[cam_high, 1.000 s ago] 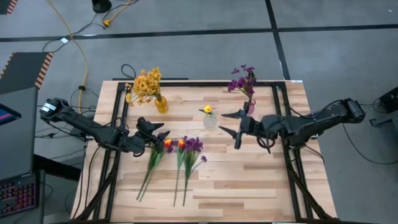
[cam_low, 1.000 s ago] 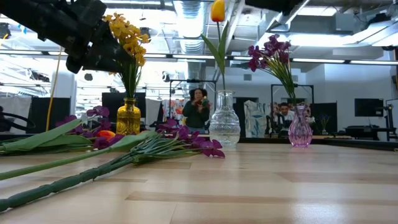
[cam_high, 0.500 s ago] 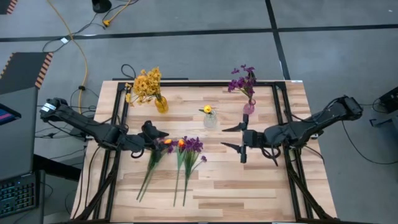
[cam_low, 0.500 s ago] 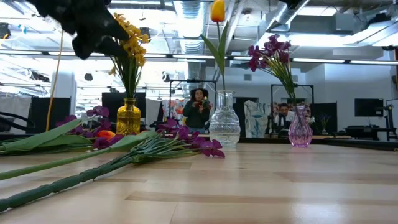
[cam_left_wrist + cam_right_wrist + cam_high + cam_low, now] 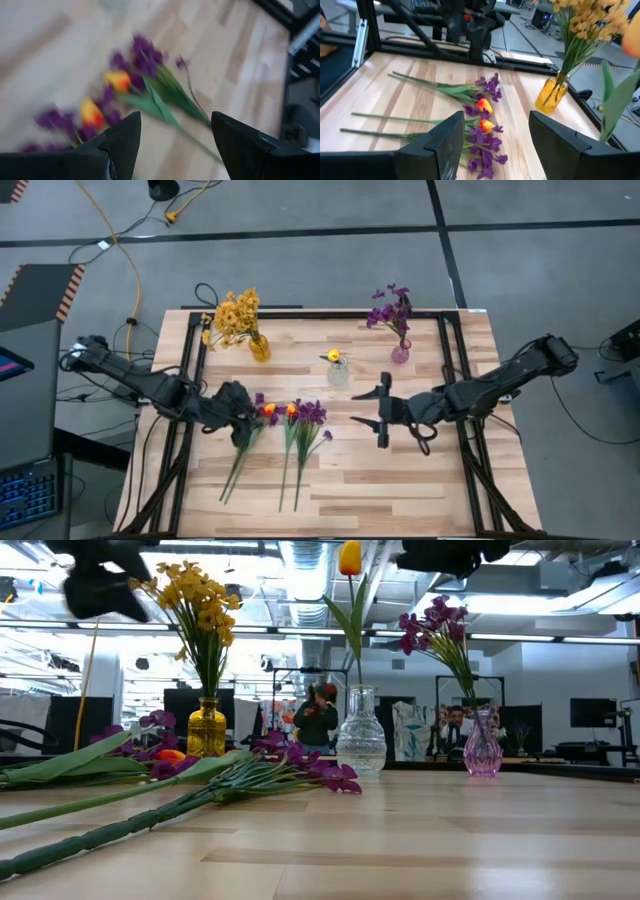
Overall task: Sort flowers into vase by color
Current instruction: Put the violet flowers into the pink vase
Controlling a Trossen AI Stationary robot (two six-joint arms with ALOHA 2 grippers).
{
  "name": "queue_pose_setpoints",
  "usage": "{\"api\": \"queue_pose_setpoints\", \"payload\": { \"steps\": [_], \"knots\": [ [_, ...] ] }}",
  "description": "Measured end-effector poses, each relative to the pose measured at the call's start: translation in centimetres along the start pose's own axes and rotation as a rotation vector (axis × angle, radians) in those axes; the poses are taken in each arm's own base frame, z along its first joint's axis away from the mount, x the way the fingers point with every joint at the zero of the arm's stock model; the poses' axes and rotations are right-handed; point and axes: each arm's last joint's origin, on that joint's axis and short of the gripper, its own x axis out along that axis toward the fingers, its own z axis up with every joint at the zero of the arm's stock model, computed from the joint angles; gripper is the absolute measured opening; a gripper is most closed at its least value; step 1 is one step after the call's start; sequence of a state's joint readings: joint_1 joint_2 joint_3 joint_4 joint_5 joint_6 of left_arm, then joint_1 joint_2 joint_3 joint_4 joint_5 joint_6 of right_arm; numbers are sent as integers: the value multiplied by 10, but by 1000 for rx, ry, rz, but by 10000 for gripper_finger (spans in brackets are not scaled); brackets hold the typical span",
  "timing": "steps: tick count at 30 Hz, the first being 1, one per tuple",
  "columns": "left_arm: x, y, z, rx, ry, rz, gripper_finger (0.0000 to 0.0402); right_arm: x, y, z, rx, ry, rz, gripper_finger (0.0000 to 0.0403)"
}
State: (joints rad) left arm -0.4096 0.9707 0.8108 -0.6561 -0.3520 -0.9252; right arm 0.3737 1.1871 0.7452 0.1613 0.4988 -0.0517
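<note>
Several loose flowers (image 5: 292, 415), purple blooms and two orange tulip buds on long green stems, lie on the table left of centre, stems toward the near edge. My left gripper (image 5: 243, 408) hovers open just left of their heads, slanting down at them (image 5: 120, 80). My right gripper (image 5: 369, 407) hangs open above the table to their right, pointing at them (image 5: 481, 116). At the back stand a yellow vase (image 5: 259, 348) with yellow clusters, a clear vase (image 5: 339, 373) with one orange tulip, and a pink vase (image 5: 400, 355) with purple blooms.
Black frame rails (image 5: 455, 370) run along the table's left, right and far sides. Bare wood lies between the loose flowers and my right gripper, and along the near edge (image 5: 400, 490). In the low view, people show in the room behind the table (image 5: 318, 718).
My left gripper has risen and tipped its fingers down toward the lying flower heads. My right gripper has gone toward the table's near edge. Both have stayed open. The flowers have not moved.
</note>
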Motion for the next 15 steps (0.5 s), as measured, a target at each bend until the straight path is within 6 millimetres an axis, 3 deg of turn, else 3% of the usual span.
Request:
{"api": "queue_pose_setpoints", "payload": {
  "steps": [8,15],
  "knots": [
    [1,-2,-26,-157,250,38,229,3,0,-2,-5,12,-3,250],
    [21,-5,-42,-182,338,188,229,3,-1,-1,2,4,-8,250]
  ]
}}
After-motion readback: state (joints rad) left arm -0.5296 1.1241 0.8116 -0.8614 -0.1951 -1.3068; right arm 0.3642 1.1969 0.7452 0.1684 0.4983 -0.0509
